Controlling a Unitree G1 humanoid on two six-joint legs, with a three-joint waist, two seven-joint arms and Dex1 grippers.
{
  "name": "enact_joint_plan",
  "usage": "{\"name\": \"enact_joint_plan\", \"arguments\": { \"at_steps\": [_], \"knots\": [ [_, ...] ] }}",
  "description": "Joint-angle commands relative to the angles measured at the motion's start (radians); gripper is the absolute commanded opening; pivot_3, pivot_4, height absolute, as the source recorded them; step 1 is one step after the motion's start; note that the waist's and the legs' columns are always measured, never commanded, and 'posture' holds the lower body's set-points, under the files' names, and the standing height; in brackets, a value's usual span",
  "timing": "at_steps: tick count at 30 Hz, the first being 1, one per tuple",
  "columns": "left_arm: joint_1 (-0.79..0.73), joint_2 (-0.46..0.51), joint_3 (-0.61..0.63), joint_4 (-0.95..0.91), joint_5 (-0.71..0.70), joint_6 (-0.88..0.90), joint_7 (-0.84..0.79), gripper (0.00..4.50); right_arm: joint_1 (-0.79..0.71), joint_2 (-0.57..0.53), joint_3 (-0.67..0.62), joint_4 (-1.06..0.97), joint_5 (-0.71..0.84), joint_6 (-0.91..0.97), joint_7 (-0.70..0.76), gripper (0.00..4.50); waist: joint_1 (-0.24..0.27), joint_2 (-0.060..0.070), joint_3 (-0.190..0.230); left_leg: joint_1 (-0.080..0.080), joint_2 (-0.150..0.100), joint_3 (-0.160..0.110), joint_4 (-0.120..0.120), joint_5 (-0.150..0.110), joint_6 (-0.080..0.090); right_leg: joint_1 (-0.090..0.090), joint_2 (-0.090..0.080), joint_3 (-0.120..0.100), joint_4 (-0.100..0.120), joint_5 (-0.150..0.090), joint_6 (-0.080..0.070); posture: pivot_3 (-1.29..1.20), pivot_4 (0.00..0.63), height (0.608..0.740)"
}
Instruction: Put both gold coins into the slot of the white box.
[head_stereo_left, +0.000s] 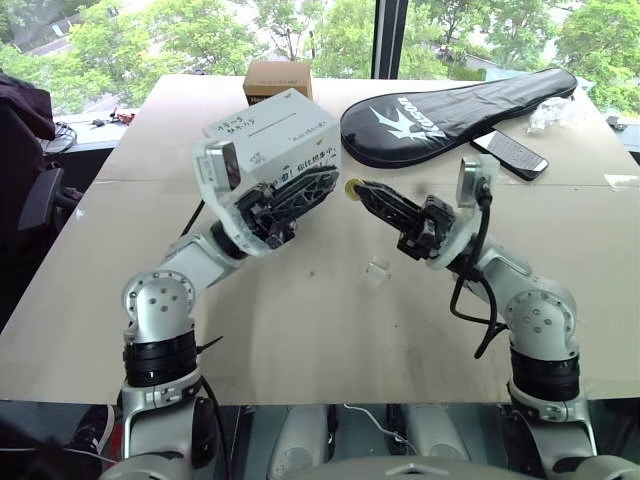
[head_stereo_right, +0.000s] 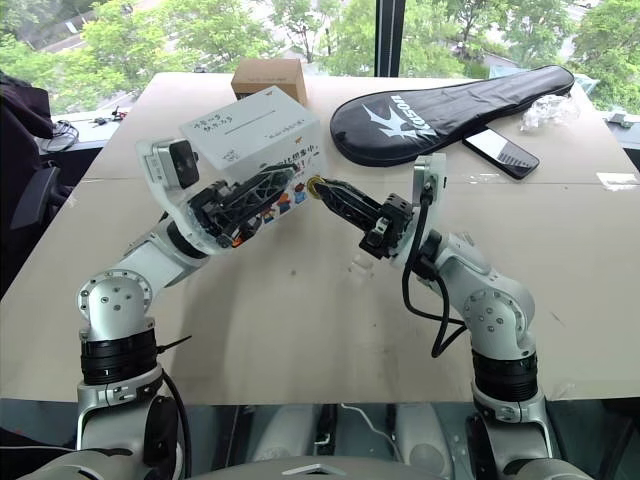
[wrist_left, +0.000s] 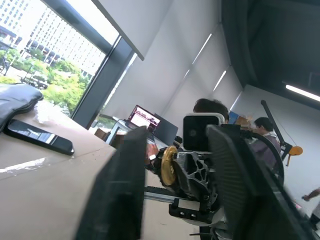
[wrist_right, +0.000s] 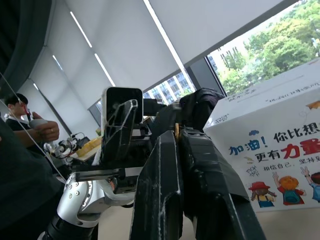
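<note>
- Jaws of the right gripper (head_stereo_left: 353, 187) pinch a small shiny gold coin (head_stereo_left: 352, 187); the left gripper (head_stereo_right: 268, 190) is partly open and empty beside the white cardboard box (head_stereo_right: 255, 130), which rests on the worktop (head_stereo_left: 300, 330).
- Coin sits just beside the box; next, line its edge up with the thin dark slot (head_stereo_right: 262, 117) on top.

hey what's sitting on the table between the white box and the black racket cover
Nothing rests there: bare table separates the white box from the black racket cover, seen in both eye views. The right tool, holding a gold coin, hovers just before that gap.

one gold coin (head_stereo_left: 353, 187), two boxes (head_stereo_left: 280, 130), one phone (head_stereo_left: 509, 152), one racket case (head_stereo_left: 450, 105)
</note>
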Motion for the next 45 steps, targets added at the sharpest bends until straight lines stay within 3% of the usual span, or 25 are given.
{"name": "enact_joint_plan", "arguments": {
  "at_steps": [1,26,29,32,45],
  "knots": [
    [0.009,0.025,-0.014,-0.027,0.014,-0.007,-0.026,0.07,-0.034,-0.002,-0.006,-0.043,0.041,-0.002,-0.014,0.0,0.0,0.0,0.0,0.0,0.0,0.0,0.0,0.0,0.0,0.0,0.0,0.0,0.0,0.0,0.0,0.0,0.15,0.74],
    [-0.007,0.028,-0.002,0.04,0.0,0.007,-0.023,0.07,-0.036,-0.015,0.021,-0.05,0.064,-0.017,-0.039,0.0,0.001,0.0,0.0,0.0,0.0,0.0,0.0,0.0,0.0,0.0,0.0,0.0,-0.001,0.0,0.0,0.0,0.15,0.74],
    [-0.008,0.03,-0.003,0.03,-0.016,0.014,-0.034,0.78,-0.035,-0.016,0.022,-0.048,0.06,-0.021,-0.037,0.0,0.001,0.0,0.0,-0.001,0.0,0.0,0.0,0.0,0.0,0.0,0.0,0.0,-0.001,0.0,0.0,0.0,0.15,0.74],
    [-0.01,0.019,0.008,0.029,-0.011,-0.006,-0.03,2.15,-0.035,-0.015,0.021,-0.045,0.056,-0.024,-0.035,0.0,0.001,0.0,0.0,-0.001,0.0,0.0,-0.001,0.0,0.0,0.0,0.0,0.0,-0.001,0.0,0.0,0.0,0.15,0.74],
    [-0.002,0.03,0.021,0.025,-0.107,0.023,-0.069,2.15,-0.036,-0.012,0.022,-0.048,0.065,-0.027,-0.041,0.0,0.001,0.0,0.0,-0.001,0.0,0.0,-0.001,0.0,0.0,0.0,0.0,0.0,-0.002,0.0,0.0,0.0,0.15,0.74]
  ]
}}
